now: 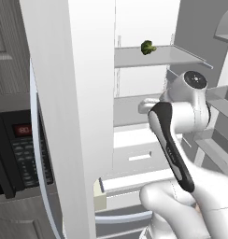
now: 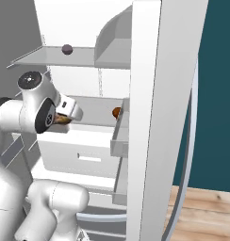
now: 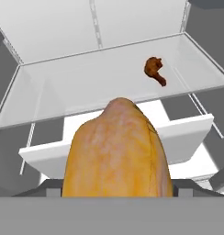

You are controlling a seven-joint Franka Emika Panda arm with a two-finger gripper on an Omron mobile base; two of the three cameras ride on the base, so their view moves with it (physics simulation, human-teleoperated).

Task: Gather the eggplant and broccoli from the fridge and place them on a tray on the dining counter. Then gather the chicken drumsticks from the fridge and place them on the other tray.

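Observation:
My gripper [image 2: 65, 118] is at the open fridge, just in front of the middle glass shelf [image 3: 86, 87], and is shut on a golden-brown chicken drumstick [image 3: 116, 156]. That drumstick bulks large in the hand view and hides the fingertips. A second, darker drumstick [image 3: 154, 70] lies farther back on the same shelf, also seen as drumstick [image 2: 116, 112]. The green broccoli [image 1: 148, 46] sits on the upper shelf. A small purple eggplant [image 2: 67, 49] rests on that upper shelf too. The trays and dining counter are out of view.
The fridge's left door [image 1: 83, 116] stands open close to the arm, and the right door [image 2: 150, 117] with its bins [image 2: 119, 136] stands open on the other side. White drawers [image 1: 134, 156] lie below the shelf. A black microwave [image 1: 22, 154] is at left.

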